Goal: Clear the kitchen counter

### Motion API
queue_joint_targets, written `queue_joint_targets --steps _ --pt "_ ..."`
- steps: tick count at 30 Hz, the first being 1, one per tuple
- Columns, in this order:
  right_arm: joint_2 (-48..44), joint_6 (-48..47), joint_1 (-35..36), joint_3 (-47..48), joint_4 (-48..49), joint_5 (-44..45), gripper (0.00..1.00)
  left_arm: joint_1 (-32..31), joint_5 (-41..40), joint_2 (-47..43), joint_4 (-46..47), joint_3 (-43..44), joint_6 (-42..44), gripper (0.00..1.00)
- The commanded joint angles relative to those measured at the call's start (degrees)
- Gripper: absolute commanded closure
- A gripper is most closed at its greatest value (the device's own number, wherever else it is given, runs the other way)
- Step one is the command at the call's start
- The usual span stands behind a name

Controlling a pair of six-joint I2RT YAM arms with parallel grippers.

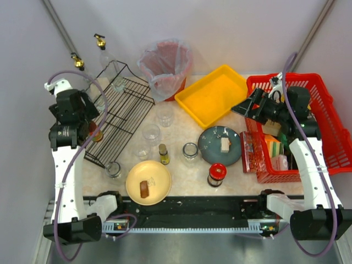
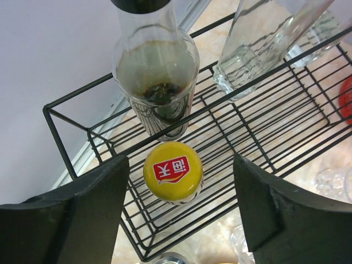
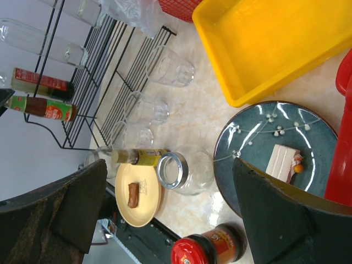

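The kitchen counter (image 1: 187, 170) is pale marble with a black rail at the front. My left gripper (image 2: 181, 203) is open over the left end of the black wire rack (image 2: 264, 126). A yellow-capped sauce bottle (image 2: 172, 170) stands in the rack between its fingers, untouched. In the top view that gripper (image 1: 89, 125) is beside the bottle (image 1: 97, 132). My right gripper (image 1: 243, 107) is open and empty, held high between the yellow tray (image 1: 217, 93) and the red basket (image 1: 324, 126).
On the counter are a teal plate (image 1: 212, 144) with a food piece, a yellow plate (image 1: 157, 184) with a sausage, a red-lidded jar (image 1: 216, 174), a glass jar (image 1: 190, 151), a small bottle (image 1: 163, 154) and glasses (image 1: 151, 133). A bagged bin (image 1: 165, 69) stands behind.
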Motion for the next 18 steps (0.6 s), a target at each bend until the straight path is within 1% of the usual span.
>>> queue_joint_targets --steps 1,2,5,8,11,14,15,18 --pt "-0.5 -0.7 -0.2 2.1 2.4 0.3 0.06 0.3 -0.9 -1.5 2.8 2.2 0.4 0.13" --pt "-0.5 -0.8 -0.2 2.2 2.3 0.2 0.06 0.2 -0.7 -1.7 2.7 2.6 0.3 0.08" --pt "-0.7 -0.8 -0.2 2.2 2.3 0.2 0.06 0.3 1.3 -2.3 2.4 4.1 0.7 0.02" --pt "-0.8 -0.9 -0.2 2.1 2.3 0.2 0.06 0.3 4.6 -3.2 1.9 6.5 1.4 0.01" --pt "-0.8 -0.8 -0.2 2.2 2.3 0.3 0.06 0.2 10.1 -4.1 1.1 9.0 2.3 0.01" --pt "-0.6 -0.7 -0.2 2.2 2.3 0.3 0.06 0.3 18.8 -4.6 1.1 11.2 3.4 0.02" --pt "-0.4 -0.7 -0.2 2.4 2.3 0.2 0.06 0.2 23.9 -4.4 1.1 12.2 3.9 0.02" --pt "-0.1 -0.6 -0.2 2.6 2.3 -0.2 0.06 0.2 36.2 -3.3 1.0 14.8 4.0 0.02"
